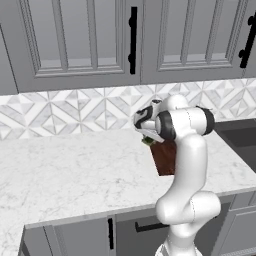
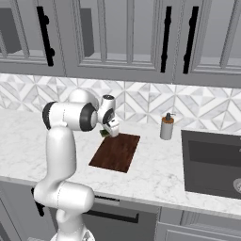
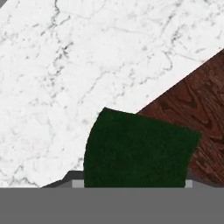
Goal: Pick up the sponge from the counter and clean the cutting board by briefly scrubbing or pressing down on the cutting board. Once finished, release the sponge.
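White marble table (image 3: 65, 65), polished-looking, faint grey veining. Dark reddish-brown wood board (image 3: 197, 109), matt, strong grain. Deep green sponge (image 3: 135, 148), dull and slightly fuzzy (no shine at all). Smooth white arm shell, dark joints. Matt grey cabinet fronts (image 2: 117, 33), black handles.

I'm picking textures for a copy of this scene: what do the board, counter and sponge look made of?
Board: dark reddish-brown wood, going by the swirling grain in the hand view; matte.
Counter: white marble or a marble look, with faint grey veins; smooth.
Sponge: dark green, dull and fuzzy-looking, probably a scouring pad face; hard to say more.
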